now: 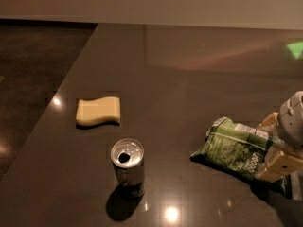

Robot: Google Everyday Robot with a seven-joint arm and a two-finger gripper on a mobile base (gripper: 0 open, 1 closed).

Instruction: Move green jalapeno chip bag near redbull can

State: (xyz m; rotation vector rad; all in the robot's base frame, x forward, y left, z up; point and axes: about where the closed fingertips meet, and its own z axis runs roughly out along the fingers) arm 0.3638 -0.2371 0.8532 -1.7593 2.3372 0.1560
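Note:
The green jalapeno chip bag (234, 148) lies flat on the dark table at the right, crinkled, with white print. The redbull can (128, 167) stands upright at front centre, its open top showing; a wide gap of bare table lies between it and the bag on its right. My gripper (273, 145) is at the right edge, low over the bag's right end. Its pale fingers (279, 164) stand apart, one on the far side and one on the near side of the bag's end. The bag's right tip shows below the gripper's near finger.
A pale yellow wavy sponge (98, 111) lies at the left, behind the can. The table's left edge (57, 103) runs diagonally, with dark floor beyond it. A wall (189, 4) runs along the back.

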